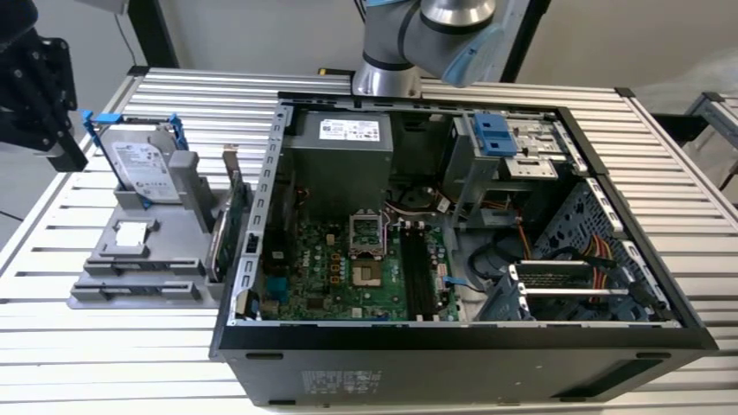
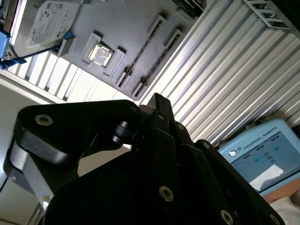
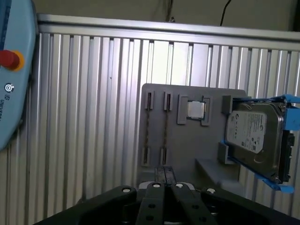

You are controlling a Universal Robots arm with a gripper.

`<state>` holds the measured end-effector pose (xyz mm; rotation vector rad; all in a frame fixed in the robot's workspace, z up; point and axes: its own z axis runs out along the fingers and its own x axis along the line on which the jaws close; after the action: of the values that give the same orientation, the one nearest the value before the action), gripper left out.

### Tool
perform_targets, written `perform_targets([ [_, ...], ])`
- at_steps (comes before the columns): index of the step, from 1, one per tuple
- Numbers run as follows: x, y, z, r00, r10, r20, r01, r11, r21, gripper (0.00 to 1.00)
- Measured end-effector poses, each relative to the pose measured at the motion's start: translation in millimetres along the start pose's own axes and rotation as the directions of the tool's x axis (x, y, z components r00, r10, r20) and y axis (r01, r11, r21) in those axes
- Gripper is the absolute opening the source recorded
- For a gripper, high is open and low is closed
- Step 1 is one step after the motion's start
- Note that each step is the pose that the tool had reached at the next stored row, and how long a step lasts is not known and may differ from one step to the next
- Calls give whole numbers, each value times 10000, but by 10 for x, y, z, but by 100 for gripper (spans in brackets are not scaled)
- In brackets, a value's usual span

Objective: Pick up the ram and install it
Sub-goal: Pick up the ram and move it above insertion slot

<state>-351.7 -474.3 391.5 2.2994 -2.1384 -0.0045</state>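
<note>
Claw [image 3: 165, 174], closed on nothing, is held near the gray rack [image 3: 187, 145]; alignment along a ram [image 3: 165, 126] edge is needed.

The open computer case [image 1: 461, 372] sits on the slatted surface [image 1: 692, 173], with the parts holder [image 1: 150, 278] just beside it on the exterior view's left. The hard drive [image 1: 144, 169] stands at the holder's far end, and a processor chip [image 1: 133, 232] lies nearer. Inside the case lies the motherboard [image 1: 328, 268], with the power supply [image 1: 340, 160] behind it.
</note>
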Motion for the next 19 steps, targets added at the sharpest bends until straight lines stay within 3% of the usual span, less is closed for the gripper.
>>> perform_targets([
  [7, 0, 0, 0, 9989, -459, -1, 459, 9989, 0, 0],
  [15, 0, 1, 0, 9989, -477, -2, 477, 9989, -1, 0],
  [16, 0, 1, 0, 9989, -477, -2, 477, 9989, -1, 100],
  [19, 0, 2, 0, 9989, -476, -2, 476, 9989, -1, 100],
])
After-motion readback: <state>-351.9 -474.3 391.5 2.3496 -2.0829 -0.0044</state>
